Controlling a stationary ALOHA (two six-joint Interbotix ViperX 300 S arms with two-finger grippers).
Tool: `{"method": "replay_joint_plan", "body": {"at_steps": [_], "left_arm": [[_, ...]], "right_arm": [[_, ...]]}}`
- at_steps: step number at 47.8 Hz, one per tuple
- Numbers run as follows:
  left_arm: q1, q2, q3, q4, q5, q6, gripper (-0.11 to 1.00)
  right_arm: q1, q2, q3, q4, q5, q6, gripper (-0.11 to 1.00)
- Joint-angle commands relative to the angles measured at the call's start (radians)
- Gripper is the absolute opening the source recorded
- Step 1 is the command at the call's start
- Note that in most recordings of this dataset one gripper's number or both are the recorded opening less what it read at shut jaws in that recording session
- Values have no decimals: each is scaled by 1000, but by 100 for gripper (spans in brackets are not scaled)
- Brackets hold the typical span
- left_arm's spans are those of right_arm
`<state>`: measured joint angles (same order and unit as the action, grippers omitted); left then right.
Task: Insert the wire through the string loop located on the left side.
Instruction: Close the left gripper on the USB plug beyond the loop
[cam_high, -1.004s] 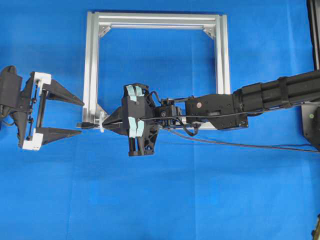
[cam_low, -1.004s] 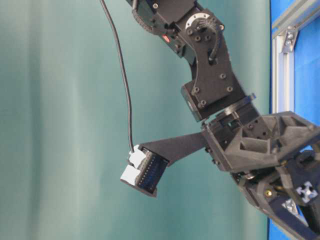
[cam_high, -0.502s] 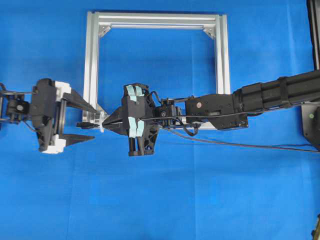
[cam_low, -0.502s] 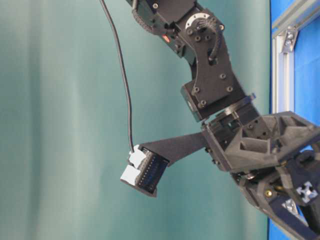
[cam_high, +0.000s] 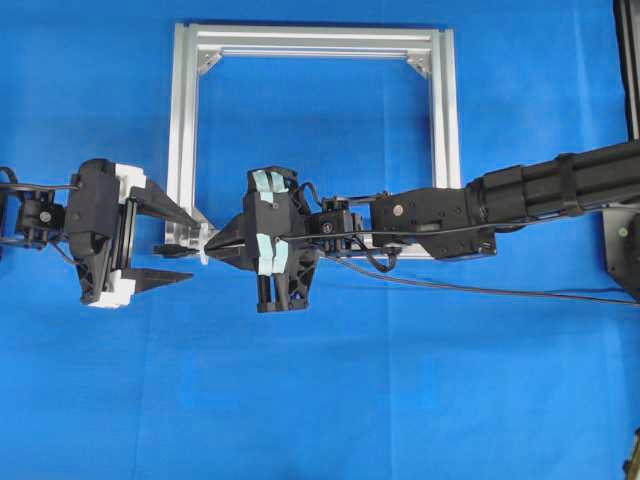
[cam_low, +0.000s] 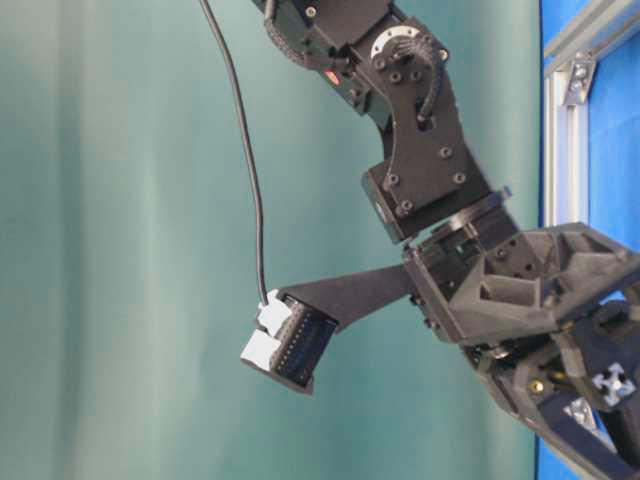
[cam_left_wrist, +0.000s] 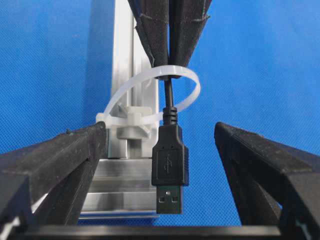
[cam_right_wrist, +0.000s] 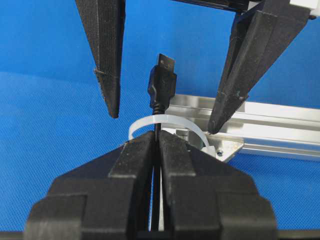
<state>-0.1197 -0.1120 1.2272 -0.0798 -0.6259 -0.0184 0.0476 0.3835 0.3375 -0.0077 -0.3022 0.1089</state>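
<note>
Overhead view: right gripper (cam_high: 212, 250) pinches the wire (cam_left_wrist: 170, 165) through the string loop (cam_left_wrist: 152, 97) — left gripper (cam_high: 175, 247) wide.

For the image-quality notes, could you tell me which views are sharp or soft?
Left wrist view: the wire plug and string loop are crisp. Right wrist view: the near right claw is slightly soft. Overhead: even lighting, no glare. Table-level: mostly arm and backdrop.

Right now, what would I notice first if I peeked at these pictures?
A black USB plug pokes through a little white loop on the corner of a silver frame. The right end effector pinches the wire just behind the loop. The left end effector waits wide open around the plug.
</note>
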Motion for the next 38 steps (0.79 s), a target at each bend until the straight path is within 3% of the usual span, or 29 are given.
{"method": "replay_joint_plan", "body": {"at_steps": [1, 23, 28, 32, 38], "left_arm": [[3, -12, -5, 2, -9, 2, 90], [3, -12, -12, 2, -8, 12, 89], [3, -12, -12, 2, -9, 15, 85], [3, -12, -11, 2, -8, 18, 70], [3, -14, -9, 2, -6, 23, 30]], "right_arm": [[0, -20, -17, -2, -5, -2, 3], [0, -21, -17, -2, -3, -2, 3], [0, -20, -17, -2, -3, -2, 3], [0, -20, -17, -2, -5, -2, 3], [0, -20, -15, -2, -3, -3, 3]]}}
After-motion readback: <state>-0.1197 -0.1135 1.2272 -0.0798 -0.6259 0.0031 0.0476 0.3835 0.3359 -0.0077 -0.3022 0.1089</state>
